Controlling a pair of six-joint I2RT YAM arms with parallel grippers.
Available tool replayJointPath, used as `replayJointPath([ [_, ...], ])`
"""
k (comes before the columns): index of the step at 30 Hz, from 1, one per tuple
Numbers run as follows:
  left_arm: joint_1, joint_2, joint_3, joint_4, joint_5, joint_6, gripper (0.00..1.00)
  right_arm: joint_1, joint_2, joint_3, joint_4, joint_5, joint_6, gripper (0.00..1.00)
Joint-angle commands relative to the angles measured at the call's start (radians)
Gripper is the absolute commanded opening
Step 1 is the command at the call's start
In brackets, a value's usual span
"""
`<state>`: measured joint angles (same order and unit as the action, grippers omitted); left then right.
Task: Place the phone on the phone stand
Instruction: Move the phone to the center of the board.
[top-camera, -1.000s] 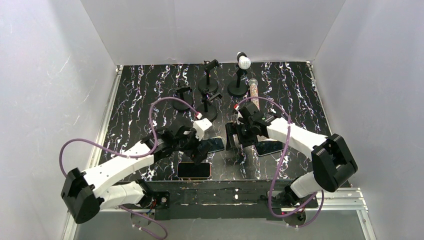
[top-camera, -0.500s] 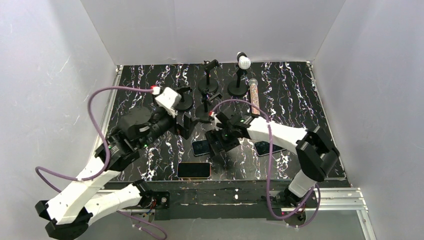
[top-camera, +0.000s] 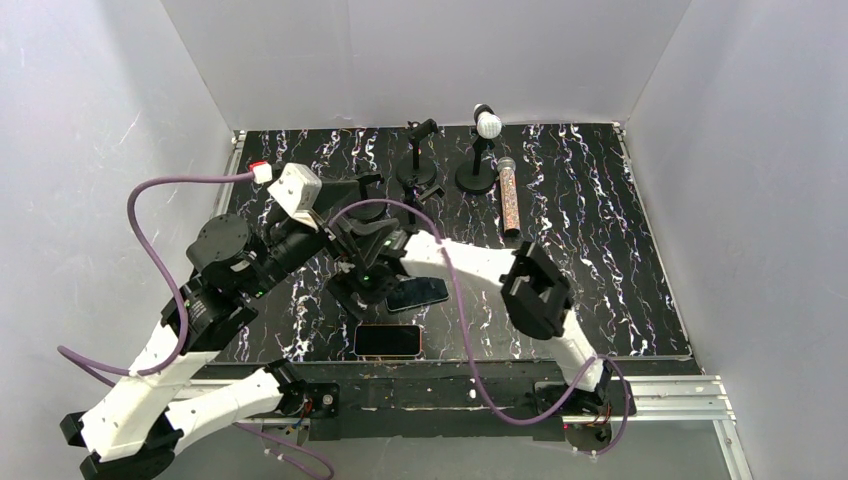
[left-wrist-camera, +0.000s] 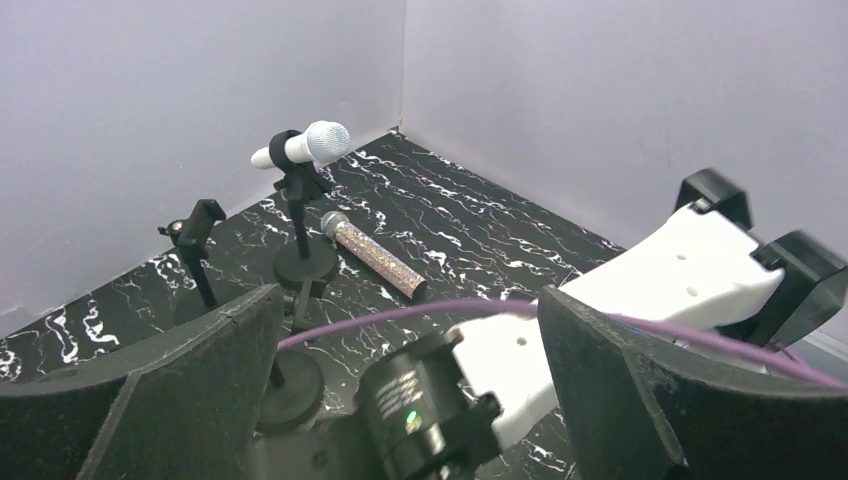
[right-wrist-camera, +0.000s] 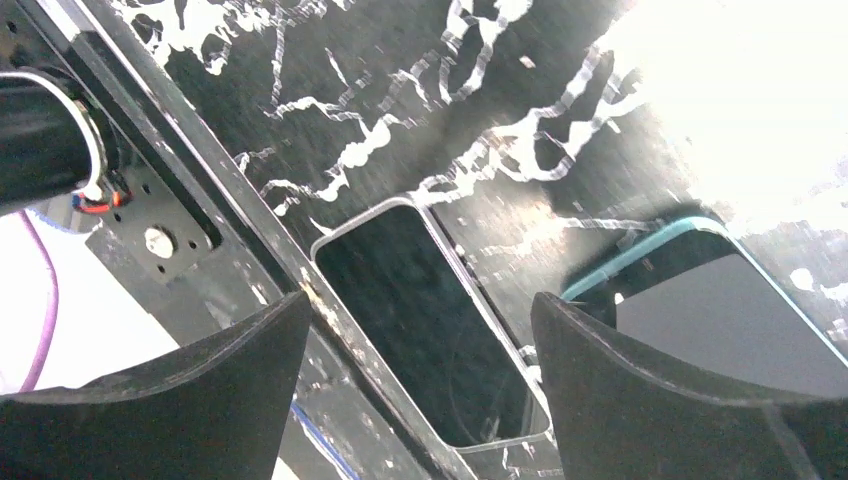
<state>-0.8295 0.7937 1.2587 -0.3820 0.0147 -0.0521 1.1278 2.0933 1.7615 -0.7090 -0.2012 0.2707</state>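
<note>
Your right gripper (top-camera: 365, 283) reaches across to the left half of the table (top-camera: 600, 240) and hangs low near the front edge. Its fingers are spread wide with nothing between them. The wrist view shows the near phone (top-camera: 388, 340) lying flat, screen up, under the gap between those fingers, close along the table's near rail. The teal phone (top-camera: 420, 293) also lies flat, just beyond it and a little to the right, with one corner behind the right finger. Neither phone is touched, and neither is on a stand. One stand (top-camera: 416, 168) is upright at the far centre of the table, well apart from both phones.

Your left gripper (left-wrist-camera: 410, 310) is held up above the table, left of centre. Its fingers are fully apart and empty. Its camera looks over the right arm and its purple cable (left-wrist-camera: 400, 318) toward the far right. There, a white mic (left-wrist-camera: 305, 146) sits clipped in its own holder, and a glitter mic (left-wrist-camera: 375, 258) lies flat on the table beside that holder's base.
</note>
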Motion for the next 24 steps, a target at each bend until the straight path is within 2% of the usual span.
replayJointPath([
  [1, -0.003, -0.027, -0.030, 0.024, 0.030, -0.016, 0.99, 0.069, 0.120, 0.207, -0.167, 0.089, -0.061, 0.87],
  [5, -0.003, -0.039, -0.053, 0.017, 0.029, -0.027, 0.99, 0.119, 0.220, 0.355, -0.246, 0.186, -0.067, 0.86],
  [8, -0.004, -0.041, -0.055, 0.001, 0.032, -0.028, 0.99, 0.148, 0.263, 0.390, -0.254, 0.283, -0.086, 0.86],
  [15, -0.004, -0.052, -0.050, 0.002, 0.041, -0.037, 0.99, 0.183, 0.319, 0.415, -0.259, 0.401, -0.116, 0.87],
  [24, -0.003, -0.063, -0.063, 0.002, 0.034, -0.031, 0.99, 0.195, 0.308, 0.342, -0.233, 0.403, -0.133, 0.85],
])
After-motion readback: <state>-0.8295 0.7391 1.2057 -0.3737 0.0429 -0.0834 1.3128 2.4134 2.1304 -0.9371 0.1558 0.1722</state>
